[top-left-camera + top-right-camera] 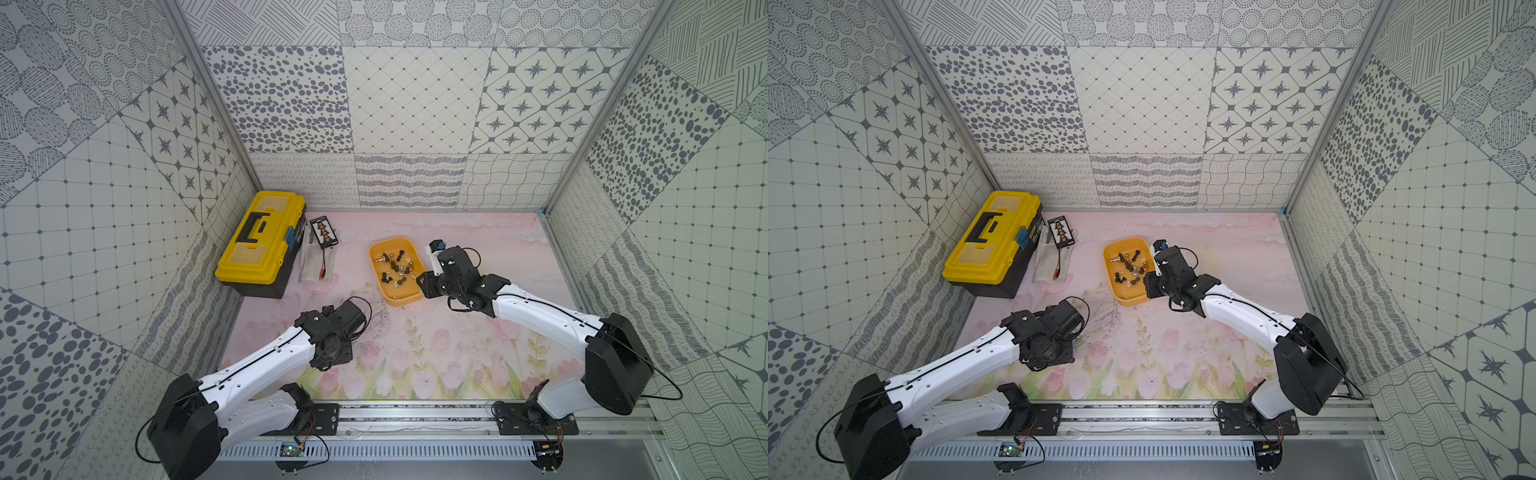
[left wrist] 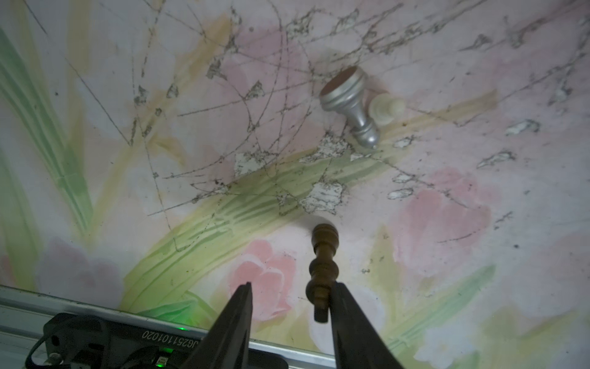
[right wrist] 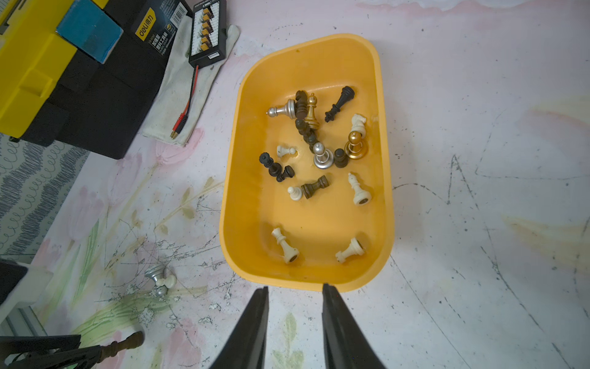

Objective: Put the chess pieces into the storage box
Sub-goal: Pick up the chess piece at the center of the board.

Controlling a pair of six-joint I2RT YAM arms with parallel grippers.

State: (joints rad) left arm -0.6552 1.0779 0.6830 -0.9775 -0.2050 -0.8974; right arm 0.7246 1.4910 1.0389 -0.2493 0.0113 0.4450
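Outside box: 1 silver pc, 1 white pc, 1 brown pc.

Robot lab cell, patterned wall panels, alu frame, arms on rail

One storage box, roughly eighteen chess pieces inside; at lower left one silver piece, one cream piece, one brown piece

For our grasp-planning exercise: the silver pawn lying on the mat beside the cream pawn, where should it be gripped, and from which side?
Probably the wide round base of the silver pawn, from straight above. It lies on its side, and the cream pawn rests against its narrow stem, leaving little room there.
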